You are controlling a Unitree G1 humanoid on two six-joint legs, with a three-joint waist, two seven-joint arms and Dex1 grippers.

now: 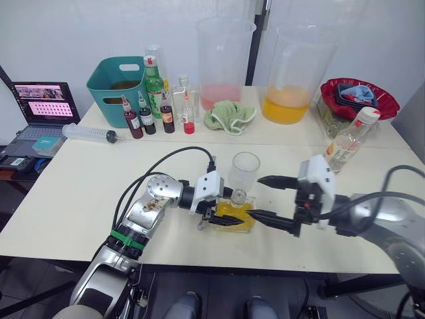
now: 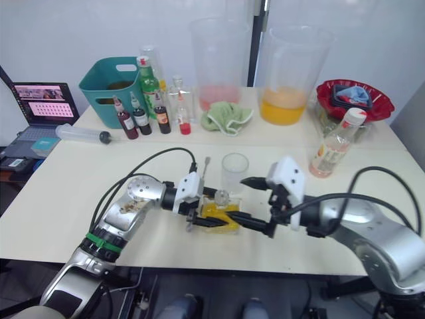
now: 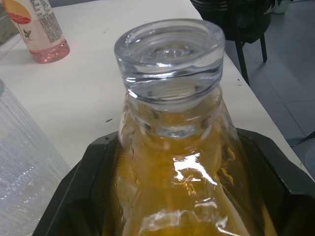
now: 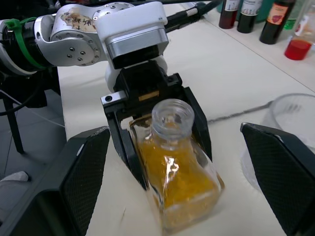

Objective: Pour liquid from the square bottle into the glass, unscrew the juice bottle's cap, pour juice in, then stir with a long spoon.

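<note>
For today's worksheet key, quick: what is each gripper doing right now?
Left gripper: closed on the square bottle, holding it.
Right gripper: open, fingers short of the bottle, holding nothing.

We seem to be in a lab or test room: a plain white worktop [image 1: 80, 193] against bare walls, huge plastic beakers [image 1: 224, 63], a large syringe [image 1: 89, 133], small sauce bottles [image 1: 147, 118], and a laptop [image 1: 41, 109] running beside it.
</note>
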